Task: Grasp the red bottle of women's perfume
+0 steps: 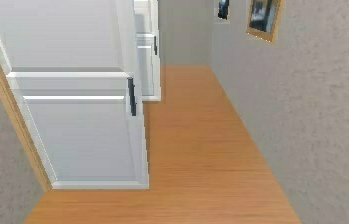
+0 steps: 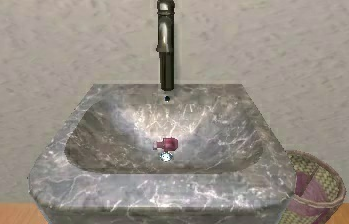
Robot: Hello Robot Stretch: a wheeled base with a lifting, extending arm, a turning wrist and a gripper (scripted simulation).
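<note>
Down in the marble sink [image 2: 82,170], below the faucet [image 2: 165,45], sits a red thing [image 2: 167,146].

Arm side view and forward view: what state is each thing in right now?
Small red thing, resting on the basin's bottom, pose unclear.
Faucet, no water running.
Sink, no water standing in it.
Woven basket, upright beside the sink.
Near white door, appears swung open.
</note>
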